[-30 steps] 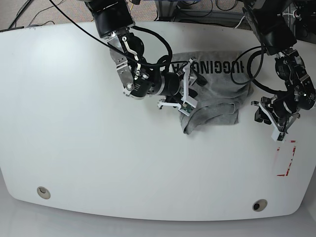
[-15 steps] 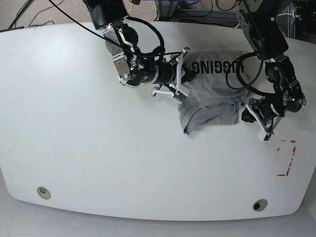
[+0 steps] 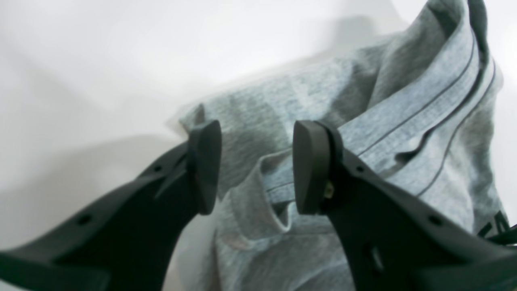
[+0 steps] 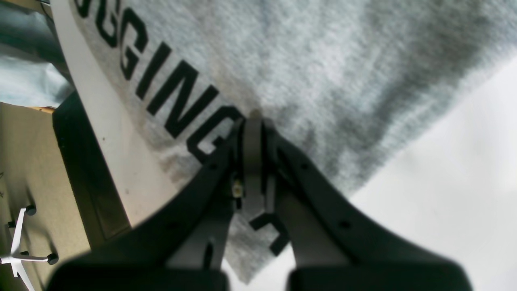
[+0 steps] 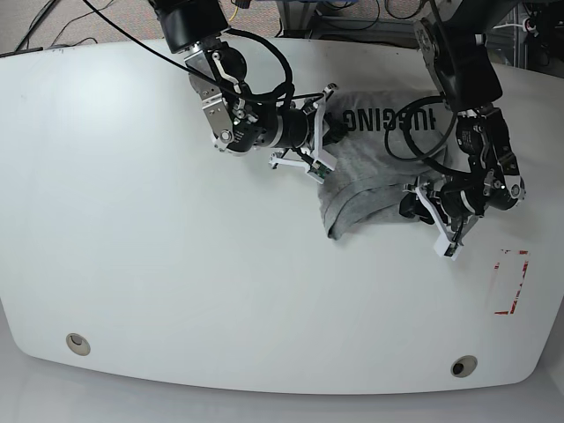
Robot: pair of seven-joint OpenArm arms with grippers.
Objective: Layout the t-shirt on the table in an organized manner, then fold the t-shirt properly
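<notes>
Seems midway through folding, with the t-shirt bunched on the desk beneath both jaws; left jaws spread above a layered edge, right jaws pressed together over the lettering; probably calls for lowering the left, then pinching that edge.

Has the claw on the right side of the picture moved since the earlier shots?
Yes. The left claw has moved leftward in the base view, farther from the red tape outline and over the t-shirt's edge.
</notes>
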